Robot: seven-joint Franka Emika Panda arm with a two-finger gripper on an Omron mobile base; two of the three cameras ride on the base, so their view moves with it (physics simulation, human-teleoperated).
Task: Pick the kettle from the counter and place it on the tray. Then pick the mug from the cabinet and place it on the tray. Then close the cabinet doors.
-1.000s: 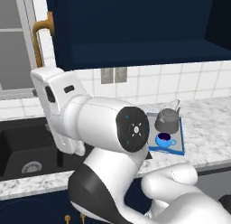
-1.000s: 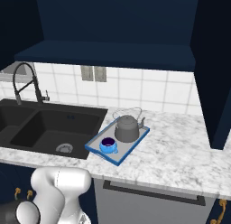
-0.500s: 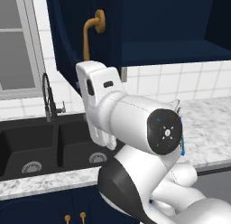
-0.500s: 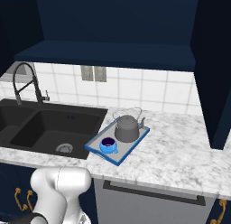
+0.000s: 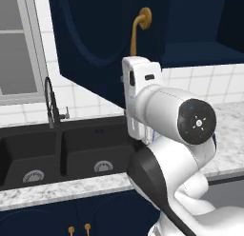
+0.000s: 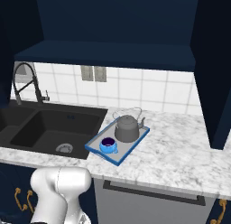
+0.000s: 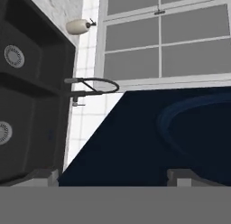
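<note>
Two items on tray [image 6: 118,159]: kettle [image 6: 127,128], mug [image 6: 108,145]
Gripper [image 7: 113,175]: wide open, empty, facing left cabinet door [image 5: 97,44]
Risk: fingers [image 7: 184,176] skid off door, leaving it ajar

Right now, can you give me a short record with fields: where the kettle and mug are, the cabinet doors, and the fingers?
kettle: stands on the tray, at its back part
mug: on the tray, in front of the kettle
tray: on the counter, right of the sink
cabinet doors: left door swung open, brass handle near the arm
fingers: spread apart, holding nothing, pointed at the left door
</note>
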